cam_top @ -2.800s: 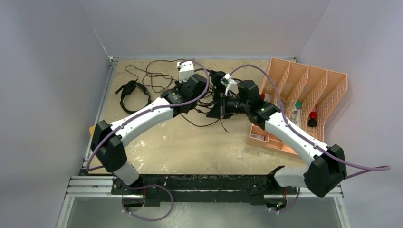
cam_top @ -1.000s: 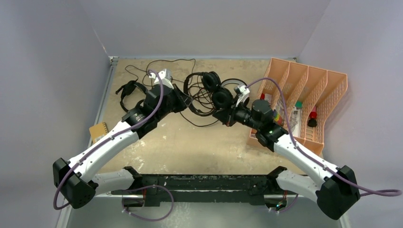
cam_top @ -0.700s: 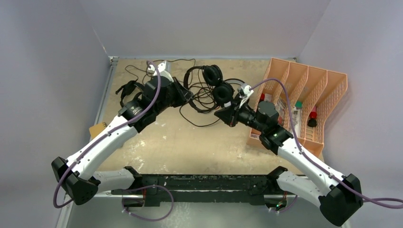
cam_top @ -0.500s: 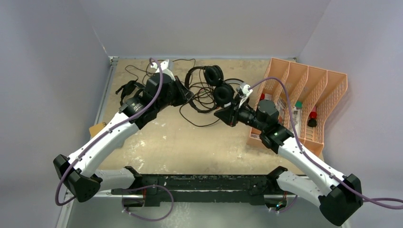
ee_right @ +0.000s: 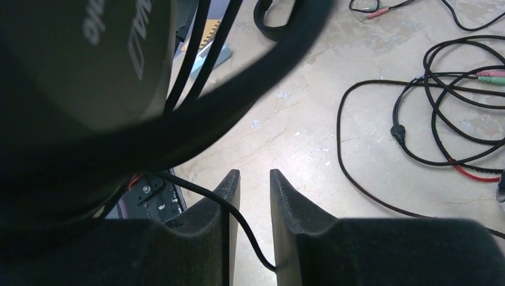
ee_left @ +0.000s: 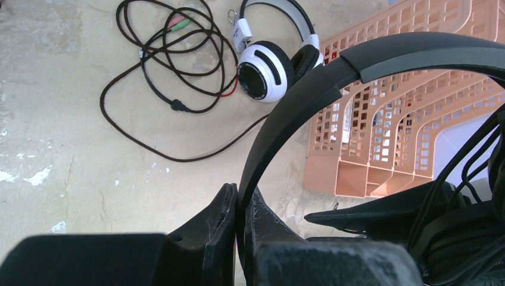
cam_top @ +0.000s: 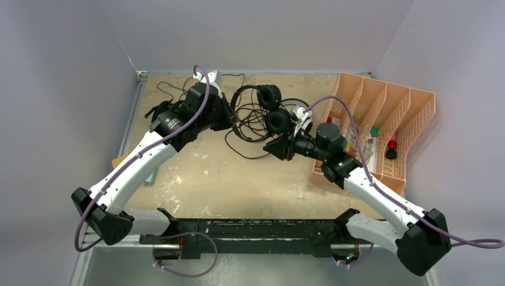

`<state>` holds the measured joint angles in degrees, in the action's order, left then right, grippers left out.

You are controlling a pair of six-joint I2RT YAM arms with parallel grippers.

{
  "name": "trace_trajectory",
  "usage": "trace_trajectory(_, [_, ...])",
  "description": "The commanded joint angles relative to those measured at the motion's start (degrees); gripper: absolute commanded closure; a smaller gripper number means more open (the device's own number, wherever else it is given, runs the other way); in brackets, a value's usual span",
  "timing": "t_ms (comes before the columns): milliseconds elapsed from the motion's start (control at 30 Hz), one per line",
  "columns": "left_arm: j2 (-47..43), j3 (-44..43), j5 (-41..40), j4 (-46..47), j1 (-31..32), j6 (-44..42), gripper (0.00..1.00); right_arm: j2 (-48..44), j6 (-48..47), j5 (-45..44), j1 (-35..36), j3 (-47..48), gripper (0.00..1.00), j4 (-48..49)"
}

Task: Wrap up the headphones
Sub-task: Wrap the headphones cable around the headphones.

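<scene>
Headphones, corded: three in all, namely one large black pair [cam_top: 269,95], one white-and-black pair [ee_left: 271,65], one small black pair [cam_top: 152,111] | robot arms [cam_top: 149,156]: two | orange rack [cam_top: 424,119]: one, with four slots

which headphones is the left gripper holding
The large black headphones: their headband is pinched in the left gripper, while the white headphones lie free on the table.

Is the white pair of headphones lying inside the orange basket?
No, in the left wrist view the white headphones lie on the bare table, just outside the orange basket.
</scene>
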<state>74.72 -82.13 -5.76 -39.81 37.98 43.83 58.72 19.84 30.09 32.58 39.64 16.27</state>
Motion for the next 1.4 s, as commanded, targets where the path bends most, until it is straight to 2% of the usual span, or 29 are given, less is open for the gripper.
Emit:
trace_trajectory(0, [-0.8, -2.7, -0.5, 0.9, -0.3, 0.4, 1.0, -1.4, 0.4, 1.3, -0.2, 0.0, 0.69, 4.8])
trace_trajectory(200, [0.3, -2.0, -0.5, 0.6, -0.3, 1.8, 1.0, -0.5, 1.9, 0.8, -0.2, -2.0, 0.66, 8.3])
trace_trajectory(400, [1.1, -2.5, -0.7, -0.7, -0.5, 1.9, 1.0, -1.4, 1.4, 1.3, -0.2, -3.8, 0.45, 10.1])
trace_trajectory(700, [2.2, -1.7, 0.0, -1.1, -0.6, 3.0, 1.0, -2.5, -1.8, -1.7, -0.2, -3.7, 0.31, 5.7])
trace_trajectory(933, [2.8, -1.9, -0.2, -2.1, -0.9, 3.2, 1.0, -7.1, -4.8, -2.6, -0.2, -4.2, 0.29, -2.0])
trace_trajectory(1067, [3.0, -2.2, 0.6, -2.3, -1.2, 2.9, 1.0, -9.3, -3.9, -1.8, -0.5, -4.1, 0.23, -4.9])
trace_trajectory(1200, [3.1, -3.3, 0.6, -3.1, -1.5, 2.3, 1.0, -8.1, -5.2, -1.0, -0.5, -2.8, 0.24, -9.6])
trace_trajectory(1300, [3.2, -3.6, 0.8, -3.3, -1.7, 2.0, 1.0, -8.9, -4.6, -1.3, -0.5, -3.9, 0.25, -8.8])
trace_trajectory(1367, [3.0, -3.3, 1.0, -3.1, -1.8, 2.0, 1.0, -9.7, -3.9, -0.4, -0.4, -4.5, 0.3, -7.3])
